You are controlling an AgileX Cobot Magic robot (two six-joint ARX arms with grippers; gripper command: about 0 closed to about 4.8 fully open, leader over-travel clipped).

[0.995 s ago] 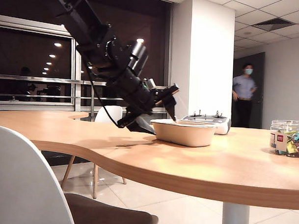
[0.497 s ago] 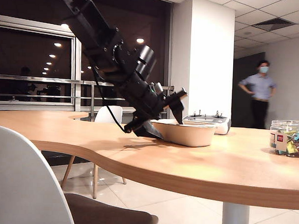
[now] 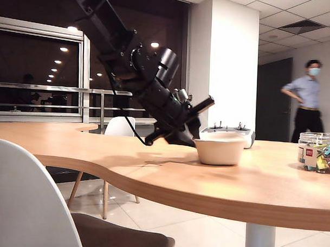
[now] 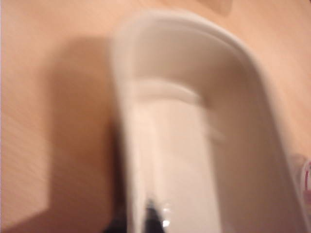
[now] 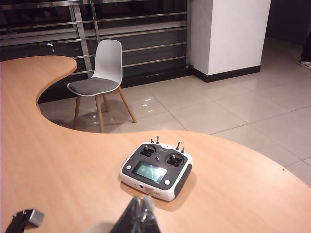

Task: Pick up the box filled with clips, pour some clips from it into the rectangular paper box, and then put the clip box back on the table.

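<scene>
The rectangular paper box (image 3: 219, 150), a beige pulp tray, sits on the table (image 3: 260, 184) with its short end facing the exterior camera. My left gripper (image 3: 199, 123) reaches down to the tray's left rim. In the blurred left wrist view the paper box (image 4: 194, 121) fills the picture, and my left gripper (image 4: 136, 218) is shut on its wall, one dark finger inside and one outside. The box filled with clips (image 3: 317, 152) stands apart at the far right, with coloured clips (image 3: 322, 159) showing through. My right gripper (image 5: 141, 209) is shut, empty, above bare table.
A white-grey controller with joysticks (image 3: 229, 133) lies just behind the tray and ahead of the right gripper (image 5: 155, 170). A masked person (image 3: 309, 101) stands in the background. White chairs (image 3: 27, 200) (image 5: 99, 73) stand off the table's curved edge.
The left gripper has shut on the tray's rim and swung right. The tray has shifted right and turned end-on. The person in the background walked right.
</scene>
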